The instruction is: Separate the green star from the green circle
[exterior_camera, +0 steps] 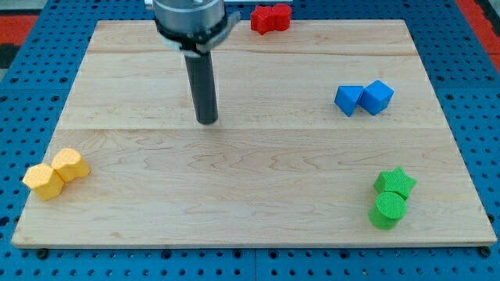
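My tip (207, 120) rests on the bench (250, 156); as a bare rod it grips nothing and touches no block. Far toward the view's lower right, the green star (395, 182) sits against the green circle (387, 210). I judge this the approach step: next I must reach their seam and wedge them apart.

A pale wooden table (258, 164), made of long planks joined side by side, with faint lines running left to right. Under it and all around it, a blue board (461, 94) full of small round holes in neat rows. At the far left corner and the far right corner, bits of red. Soft, even light, with only faint shadows.
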